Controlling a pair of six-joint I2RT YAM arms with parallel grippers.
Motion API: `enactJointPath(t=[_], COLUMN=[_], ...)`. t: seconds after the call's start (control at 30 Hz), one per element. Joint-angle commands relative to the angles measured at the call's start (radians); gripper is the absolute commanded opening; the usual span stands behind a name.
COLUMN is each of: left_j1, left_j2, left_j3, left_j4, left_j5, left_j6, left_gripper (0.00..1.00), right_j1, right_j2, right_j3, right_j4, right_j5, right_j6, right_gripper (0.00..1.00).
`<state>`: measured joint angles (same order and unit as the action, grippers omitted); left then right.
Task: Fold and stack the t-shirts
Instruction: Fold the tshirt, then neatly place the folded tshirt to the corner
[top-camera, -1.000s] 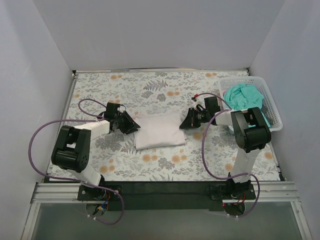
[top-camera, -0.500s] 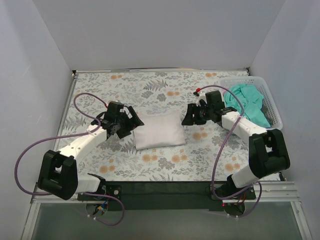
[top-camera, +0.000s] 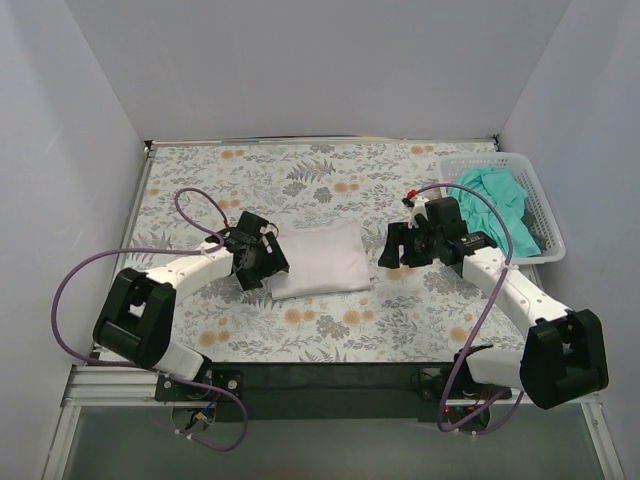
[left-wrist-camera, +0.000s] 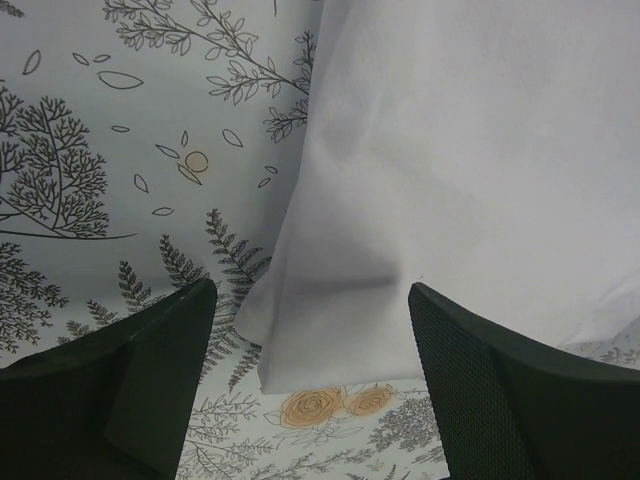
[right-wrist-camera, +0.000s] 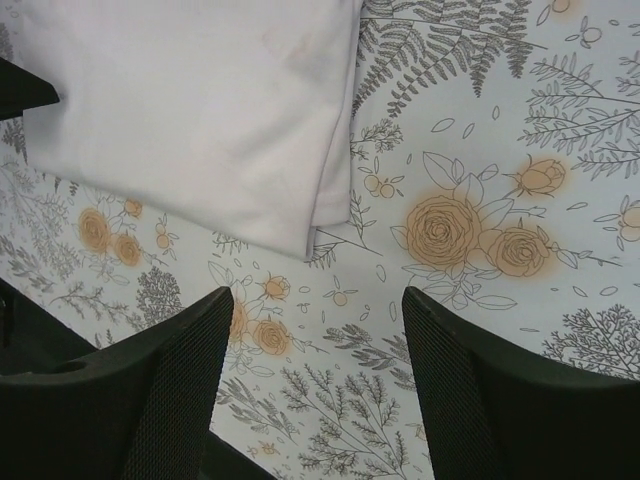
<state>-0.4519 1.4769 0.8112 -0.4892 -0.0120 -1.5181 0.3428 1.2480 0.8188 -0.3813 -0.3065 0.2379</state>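
Observation:
The white t-shirt (top-camera: 320, 261) lies folded into a small rectangle at the middle of the floral table; it shows in the left wrist view (left-wrist-camera: 470, 170) and in the right wrist view (right-wrist-camera: 200, 110). The teal-green t-shirt (top-camera: 495, 200) is bunched in the white basket (top-camera: 548, 228) at the right. My left gripper (top-camera: 266, 267) is open and empty, hovering over the white shirt's near left corner, which lies between its fingers (left-wrist-camera: 313, 400). My right gripper (top-camera: 394, 248) is open and empty, just right of the shirt's right edge, over bare table (right-wrist-camera: 320, 380).
The table is covered with a floral-print cloth (top-camera: 330, 180) and walled at the back and both sides. Purple cables (top-camera: 190, 205) loop from both arms over the table. The basket sits against the right wall.
Both arms have swung toward the near side. My left gripper moved nearer, onto the white shirt's left corner. My right gripper slid slightly right and nearer. The shirt stays put.

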Motion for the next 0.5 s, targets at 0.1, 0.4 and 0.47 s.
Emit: enactJointPath(t=[0.1,0.4,0.47], left_j1=[-0.027,-0.06,-0.06], left_j2=[0.042,0.128,0.151], left_j3=[0.037,0.074,0.083], left_j4=[0.001,-0.012,-0.012], left_j5=[-0.025,-0.014,-0.014], left_j6=[-0.019,-0.028,-0.022], left_gripper=[0.68,0.47,0.38], right_j1=[0.002,0.001,0.001], right_j2=[-0.11,-0.251,-0.257], right_j3=[0.009,0.023,0.031], right_j4=[-0.063,-0.087,-0.097], right_j5=[0.116,0.26,0.271], right_j6=[-0.019,-0.015,-0.025], right_gripper=[0.66,0.8,0.8])
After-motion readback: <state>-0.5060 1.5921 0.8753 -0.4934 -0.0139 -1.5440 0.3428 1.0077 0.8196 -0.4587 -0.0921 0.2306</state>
